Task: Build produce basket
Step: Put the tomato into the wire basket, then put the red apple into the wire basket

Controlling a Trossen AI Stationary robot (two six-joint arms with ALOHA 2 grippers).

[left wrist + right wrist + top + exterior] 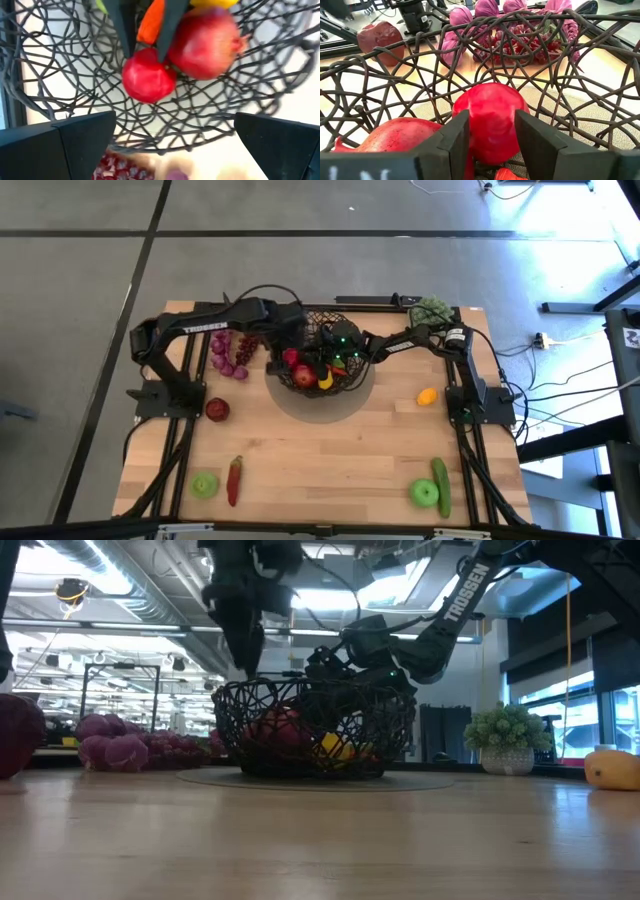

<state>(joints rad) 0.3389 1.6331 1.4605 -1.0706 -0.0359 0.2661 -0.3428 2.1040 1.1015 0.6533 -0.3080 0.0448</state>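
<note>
The basket (320, 355) sits on a round grey mat (352, 408) near the middle of the table's (330, 460) far edge. Inside it lie a red apple (492, 122), a larger red fruit (395, 135) touching it, something yellow (335, 747) and an orange piece (150, 22). The right gripper (492, 137) reaches down into the basket from the right side, its two fingers part open at the red apple, which shows between them in the right wrist view. The left gripper (172, 142) hangs above the basket's left rim with its fingers spread wide apart and nothing between them, looking down through the mesh at the two red fruits. Just left of the basket, near the far left corner, lie the purple grapes (232, 355). Another red apple (217, 409) rests toward the left edge, about halfway along it. Near the front left corner a green apple (205, 484) and a red chilli (234, 479) lie side by side. A lemon (427, 395) sits toward the right edge, and near the front right corner a second green apple (424, 493) touches a cucumber (441, 483). A pale green bumpy cluster (430, 310) stands at the far right corner.
</note>
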